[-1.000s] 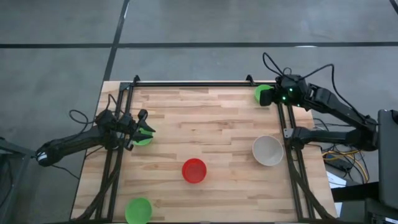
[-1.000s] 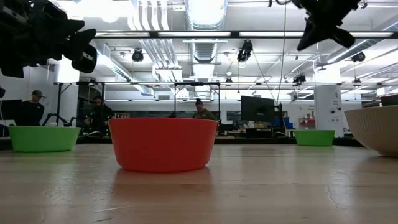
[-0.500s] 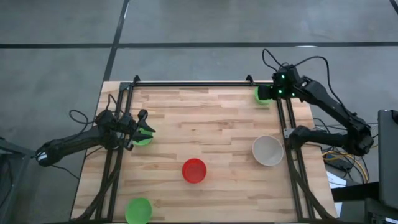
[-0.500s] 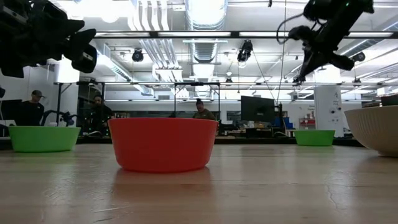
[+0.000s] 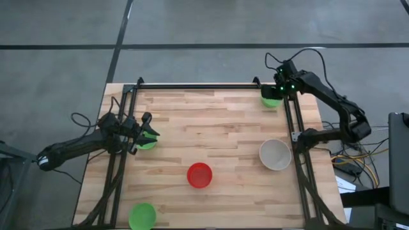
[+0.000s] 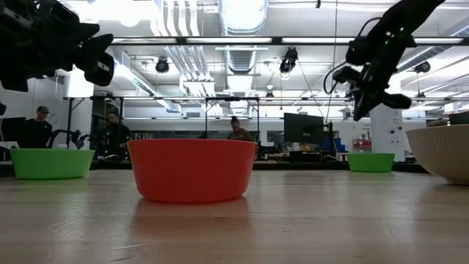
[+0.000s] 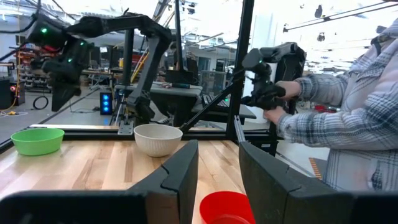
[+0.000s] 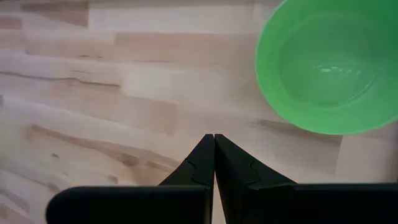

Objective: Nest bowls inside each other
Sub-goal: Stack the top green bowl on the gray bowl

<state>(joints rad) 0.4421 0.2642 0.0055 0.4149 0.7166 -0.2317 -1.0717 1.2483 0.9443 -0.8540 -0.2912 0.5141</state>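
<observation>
Five bowls rest on their bases on the wooden table: a green bowl (image 5: 268,102) at the far right, a second green bowl (image 5: 147,143) at the left, a third green bowl (image 5: 142,216) at the near left, a red bowl (image 5: 199,175) near the middle and a pale bowl (image 5: 275,154) at the right. My right gripper (image 5: 273,94) is shut, points steeply down and hangs above the table beside the far right green bowl (image 8: 326,68). My left gripper (image 5: 150,134) stands open above the left green bowl (image 6: 51,163), clear of it.
Black frame rails (image 5: 204,85) run along the table's far, left and right sides. Bare wood lies between the red bowl and the far rail. A person in a plaid sleeve (image 7: 348,112) stands beyond the table's near side, toward the right.
My right gripper has swung toward the table's far edge and sunk toward the far right green bowl, tipping and rolling as it went, fingers still shut. The bowls have not moved.
</observation>
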